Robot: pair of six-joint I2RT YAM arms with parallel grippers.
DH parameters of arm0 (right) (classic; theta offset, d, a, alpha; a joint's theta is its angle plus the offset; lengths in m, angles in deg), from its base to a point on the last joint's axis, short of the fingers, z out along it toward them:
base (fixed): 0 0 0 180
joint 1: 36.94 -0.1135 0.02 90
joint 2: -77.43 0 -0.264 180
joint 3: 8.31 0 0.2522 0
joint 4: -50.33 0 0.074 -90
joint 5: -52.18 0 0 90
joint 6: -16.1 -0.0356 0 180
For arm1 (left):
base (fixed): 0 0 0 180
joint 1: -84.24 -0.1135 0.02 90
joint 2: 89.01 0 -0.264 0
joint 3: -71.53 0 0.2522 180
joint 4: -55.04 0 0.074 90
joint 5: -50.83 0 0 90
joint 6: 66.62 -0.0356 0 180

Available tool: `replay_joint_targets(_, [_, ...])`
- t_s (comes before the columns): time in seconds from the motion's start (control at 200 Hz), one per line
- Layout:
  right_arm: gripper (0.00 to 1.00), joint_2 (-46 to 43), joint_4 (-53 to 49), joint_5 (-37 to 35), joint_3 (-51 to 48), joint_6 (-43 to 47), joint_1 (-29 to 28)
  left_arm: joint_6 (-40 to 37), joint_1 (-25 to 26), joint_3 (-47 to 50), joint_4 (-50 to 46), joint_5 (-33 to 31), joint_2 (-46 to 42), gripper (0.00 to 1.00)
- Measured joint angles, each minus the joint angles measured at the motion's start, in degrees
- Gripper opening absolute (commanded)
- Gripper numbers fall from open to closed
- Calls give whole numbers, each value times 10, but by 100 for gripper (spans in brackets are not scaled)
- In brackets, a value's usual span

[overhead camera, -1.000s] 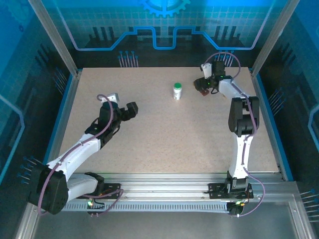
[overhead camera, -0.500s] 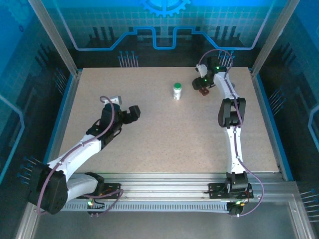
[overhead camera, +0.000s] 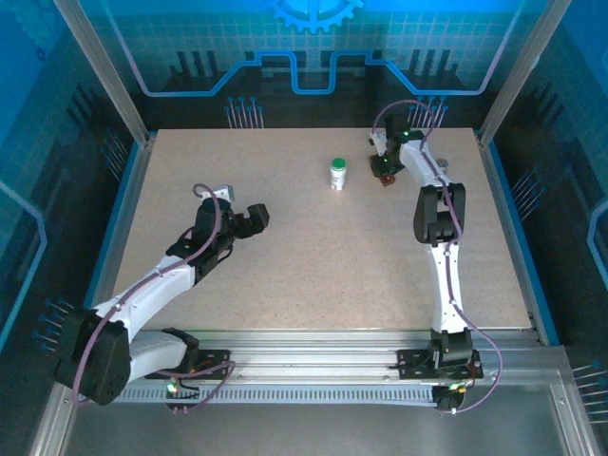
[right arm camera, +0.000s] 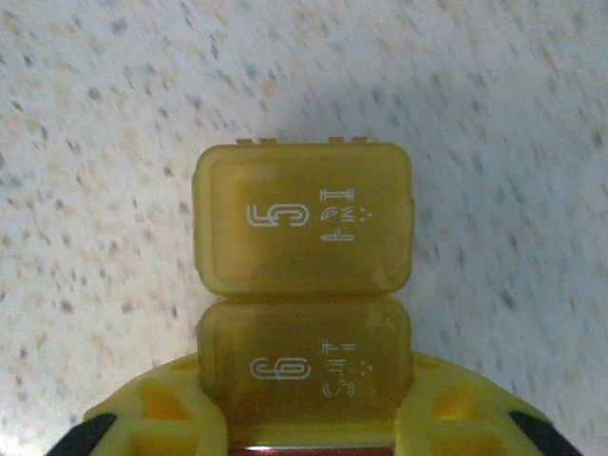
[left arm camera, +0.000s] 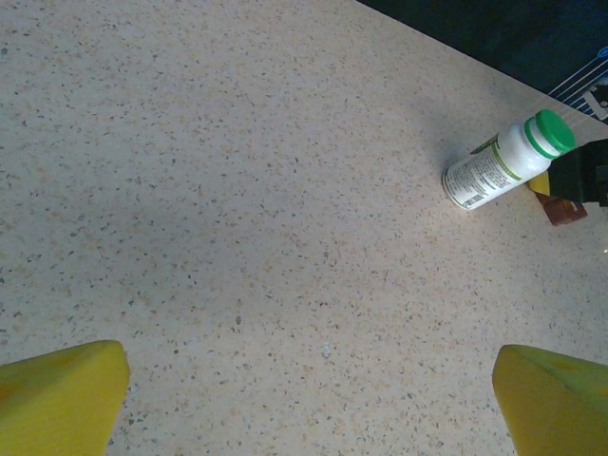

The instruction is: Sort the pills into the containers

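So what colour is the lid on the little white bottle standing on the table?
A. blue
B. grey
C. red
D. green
D: the white bottle stands upright on the table, and its round cap is plainly green in both the top view and the left wrist view.
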Motion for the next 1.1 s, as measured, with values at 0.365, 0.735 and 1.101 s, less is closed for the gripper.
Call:
replay_joint_targets(0.365, [32,-512,169,-191,-545,-282,-102,12,35,7,-40,-3,-76,99])
replay_joint_targets(0.735, [32,-651,253,-264,-862,-644,-289,19,78,9,-117,-20,-143,99])
replay_joint_targets(1.101, [43,-480,297,-265,-771,-786,-334,18,79,34,-153,-51,-190,99])
